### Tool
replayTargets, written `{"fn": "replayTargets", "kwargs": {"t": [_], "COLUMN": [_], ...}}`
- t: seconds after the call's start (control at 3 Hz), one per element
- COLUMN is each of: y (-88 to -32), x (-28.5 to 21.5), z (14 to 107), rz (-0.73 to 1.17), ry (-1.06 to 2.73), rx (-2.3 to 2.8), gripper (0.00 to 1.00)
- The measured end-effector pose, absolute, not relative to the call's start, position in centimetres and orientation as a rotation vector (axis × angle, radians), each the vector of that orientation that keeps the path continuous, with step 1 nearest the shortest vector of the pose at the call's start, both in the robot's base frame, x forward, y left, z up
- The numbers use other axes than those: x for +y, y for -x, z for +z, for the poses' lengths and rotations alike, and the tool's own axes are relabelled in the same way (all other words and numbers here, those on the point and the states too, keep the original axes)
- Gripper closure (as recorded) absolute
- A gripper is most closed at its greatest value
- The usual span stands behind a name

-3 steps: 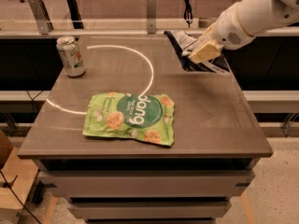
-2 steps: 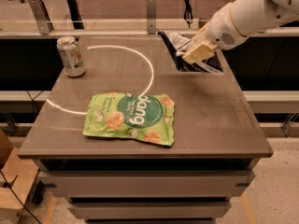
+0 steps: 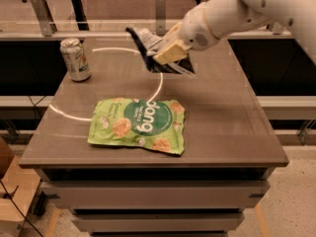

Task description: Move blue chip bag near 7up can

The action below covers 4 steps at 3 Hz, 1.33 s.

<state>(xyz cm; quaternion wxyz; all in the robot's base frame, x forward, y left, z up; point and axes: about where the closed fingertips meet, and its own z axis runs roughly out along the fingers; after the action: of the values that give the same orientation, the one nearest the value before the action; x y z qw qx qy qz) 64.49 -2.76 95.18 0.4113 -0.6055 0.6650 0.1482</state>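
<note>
Right now the gripper hangs over the back half of the table, at the end of the white arm that reaches in from the right. Its jaws are pinched on the blue chip bag. The bag sticks out to the left of the jaws and a little below them, tilted and apparently off the tabletop. The 7up can stands upright well to the left of the jaws, at about their level, near the table's back left corner and well apart from the bag. The green "dang" bag lies flat below the jaws, toward the front edge, and touches neither the can nor the held bag. A thin bright arc curves across the tabletop just beneath the jaws.
</note>
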Motion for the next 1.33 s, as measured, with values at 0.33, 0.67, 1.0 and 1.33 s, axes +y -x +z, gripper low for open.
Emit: {"fn": "replayTargets", "kwargs": {"t": [0.33,0.67,1.0,1.33], "y": [-64.4,-64.4,-64.8,-65.6], "x": [3.3,7.9,11.2,12.8], "z": [94.2,92.4,90.5,89.1], "rz": [0.466,0.508,0.531,0.530], "ry": [1.565,1.594,1.612,1.611], "rx": [1.586,1.548,1.536,1.544], "gripper": [1.00,0.82,0.58,0.35]}}
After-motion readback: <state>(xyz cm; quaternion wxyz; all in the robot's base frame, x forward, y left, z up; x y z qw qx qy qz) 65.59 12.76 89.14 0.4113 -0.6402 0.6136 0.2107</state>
